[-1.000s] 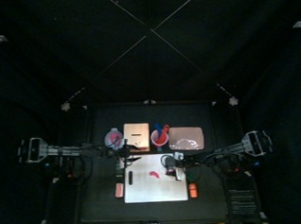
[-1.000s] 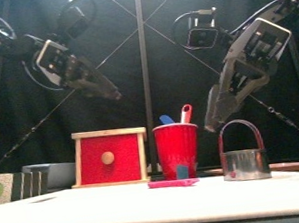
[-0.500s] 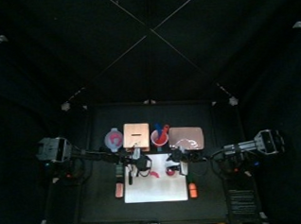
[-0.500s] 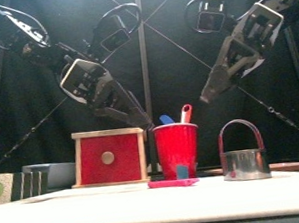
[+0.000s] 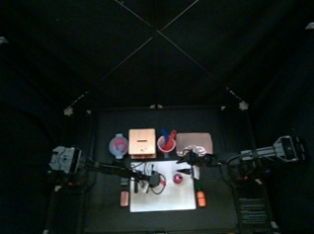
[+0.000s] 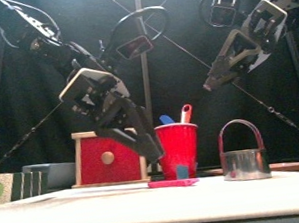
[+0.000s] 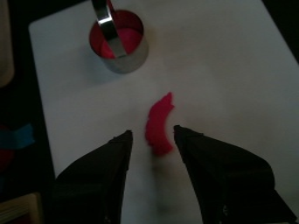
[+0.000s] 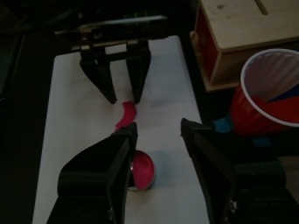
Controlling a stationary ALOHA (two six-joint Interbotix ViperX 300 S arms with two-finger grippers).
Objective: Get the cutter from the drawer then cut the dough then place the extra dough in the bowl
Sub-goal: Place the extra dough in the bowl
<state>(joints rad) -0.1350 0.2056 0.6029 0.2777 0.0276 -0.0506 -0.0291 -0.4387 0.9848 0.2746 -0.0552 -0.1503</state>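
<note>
Small black table (image 5: 104, 219) inside black curtains (image 5: 153, 40); at mid-front, a white cutting board (image 5: 164, 195). Along the back of the table, left to right: blue-grey bowl (image 5: 118, 144), pale wooden box (image 5: 143, 139) with red drawer front, red cup (image 5: 168, 141) with a blue and a red toy knife, pink tray (image 5: 197, 142).

Over the board's left part, the left gripper (image 7: 152, 133), jaws spread wide. Between and just beyond its tips, flat on the board and untouched, a curved strip of extra dough (image 7: 162, 118). Farther along the board, well apart from the strip, the round metal cutter (image 7: 119, 44), upright, with red dough inside its ring.

To the right, the right gripper (image 8: 158, 125), jaws likewise apart and holding nothing.

Heights only in the front view: left gripper low before the wooden box, right gripper high above the cutter, wire handle arched upward. Dough inside the cutter in the top view and both wrist views. In the right wrist view, both grippers at once, with the strip just off the left tips and a round pink shape low between the right jaws.
</note>
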